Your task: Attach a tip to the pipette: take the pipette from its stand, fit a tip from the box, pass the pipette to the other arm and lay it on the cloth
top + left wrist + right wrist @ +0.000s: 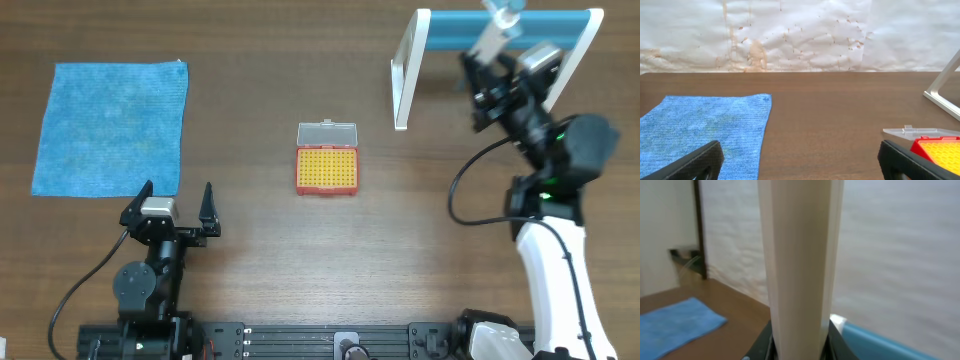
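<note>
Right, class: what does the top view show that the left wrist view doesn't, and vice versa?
Top view alone: the right tool closed on the pipette. Left wrist view alone: the stained white wall behind the table. Both: the blue cloth, the orange tip box, the open left tool and the stand.

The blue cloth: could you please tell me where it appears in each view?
Top view: the square blue cloth lies at the far left of the dark wooden table, beyond the left gripper.
Left wrist view: the cloth lies just past one open finger.
Right wrist view: the cloth lies far off, beside the held white pipette.
Shared landmark: that table, under the cloth throughout.
</note>
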